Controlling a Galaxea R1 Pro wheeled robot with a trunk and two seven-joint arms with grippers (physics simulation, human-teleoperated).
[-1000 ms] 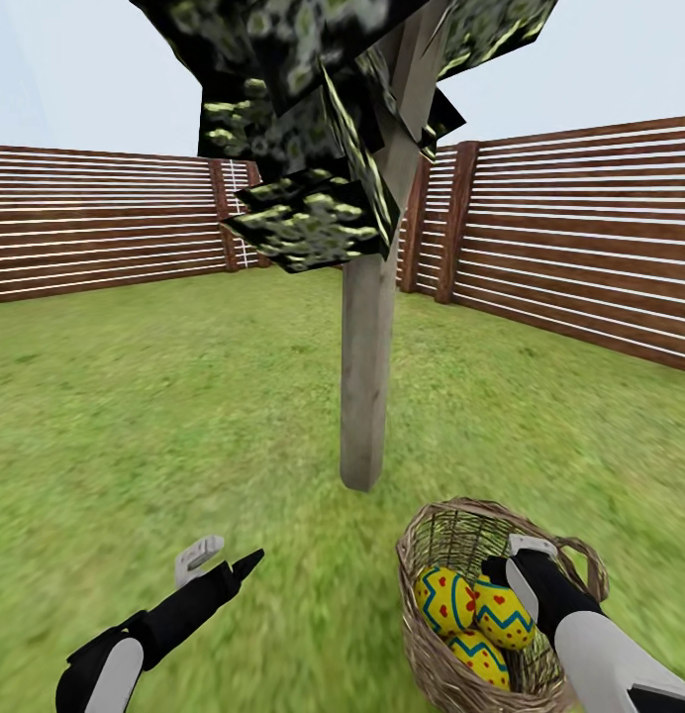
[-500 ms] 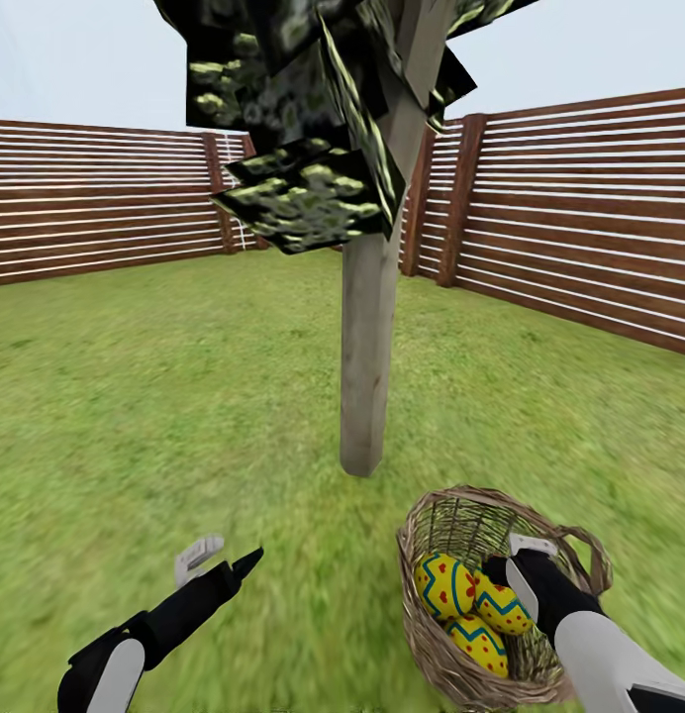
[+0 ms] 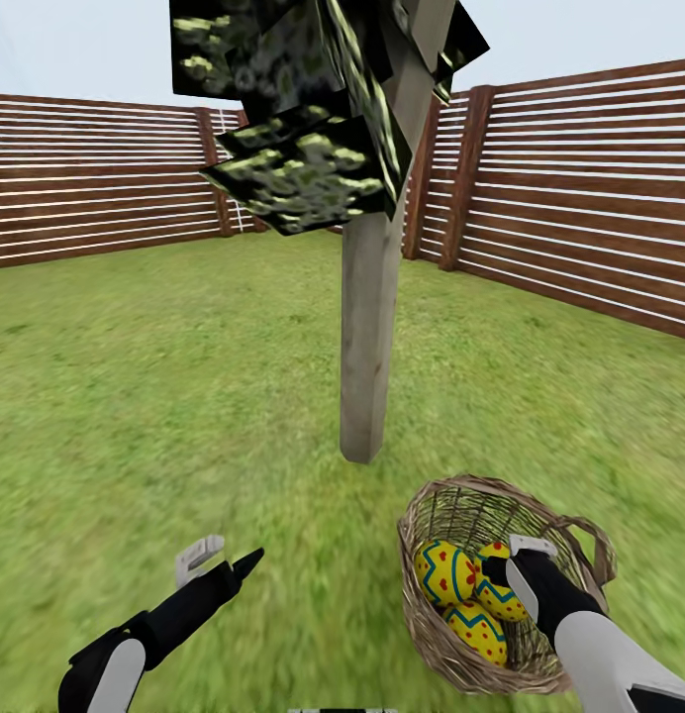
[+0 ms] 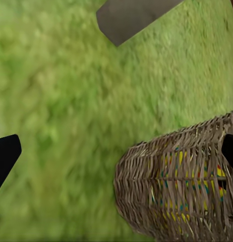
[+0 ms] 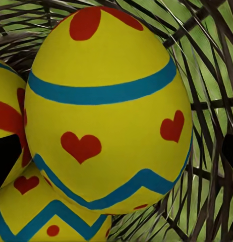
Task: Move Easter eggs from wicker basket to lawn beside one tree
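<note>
Right claw sits inside the basket, fingers spread either side of one egg, not yet pinching; the right wrist view shows dark fingertips at both edges with the egg between them. Left claw hangs spread and empty over the grass, beside the basket.

All three eggs are in the basket, heaped and touching. They look smooth, rounded and hard, so likely slippery: take hold across the widest middle, on the blue band, not near the tapered top. Probably light. The neighbours may roll when one lifts out.

The basket is open-weave wicker, stiff-looking, resting on the lawn just beside the tree, a bare patch of grass between them. The lawn is flat and mottled green, so eggs could roll a little. A brown slat fence rings the yard, well back from the trunk.
</note>
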